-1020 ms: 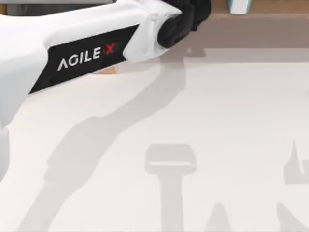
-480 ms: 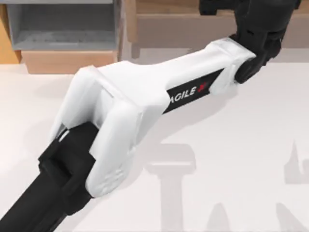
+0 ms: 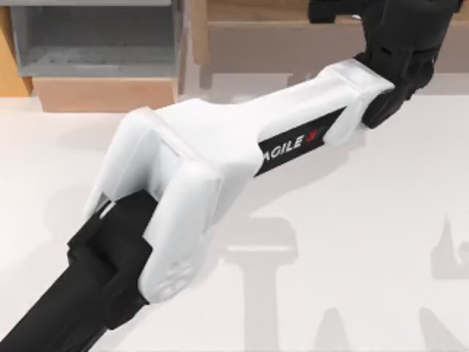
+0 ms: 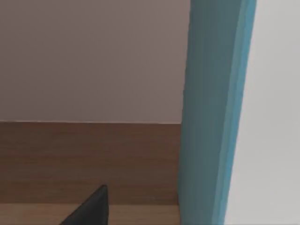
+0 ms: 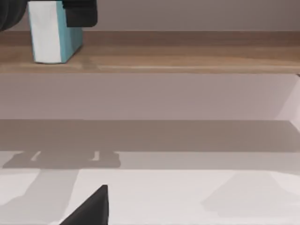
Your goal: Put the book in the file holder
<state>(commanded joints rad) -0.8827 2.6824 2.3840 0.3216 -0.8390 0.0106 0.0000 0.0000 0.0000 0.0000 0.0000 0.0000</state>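
Left gripper (image 5: pixel 70 11): seen in the right wrist view at the upper left of the frame, a dark block of gripper hardware sits against the upper part of the book (image 5: pixel 49 33). Contact looks likely, but how far the fingers are spread, or whether they pinch the book, cannot be told from these views.

Book: teal cover, white page edges facing the right wrist camera, standing upright on the long brown wooden shelf (image 5: pixel 187 58). In the left wrist view the book (image 4: pixel 213 122) runs as a tall teal band just right of centre, very close to the camera, with the brown shelf surface (image 4: pixel 89 159) behind and below it. One dark fingertip (image 4: pixel 91 208) of the left gripper pokes in at the bottom of that frame, left of the book and apart from it as shown.

Left arm pose: in the top view the left arm (image 3: pixel 220 154) stretches diagonally from the lower left of the frame to the upper right. Black lower link at lower left, white upper housing through the middle with the AgileX label, black wrist (image 3: pixel 403 44) at the top right over the shelf (image 3: pixel 278 37).

File holder (image 3: pixel 95 44): upper left of the top view, grey inner panels, tan front lip, well apart from the wrist and the book.

Right gripper: one dark fingertip (image 5: pixel 89 208) at the bottom of its own wrist view, low over the pale table (image 5: pixel 187 197), facing the shelf from a distance. Its opening cannot be told.
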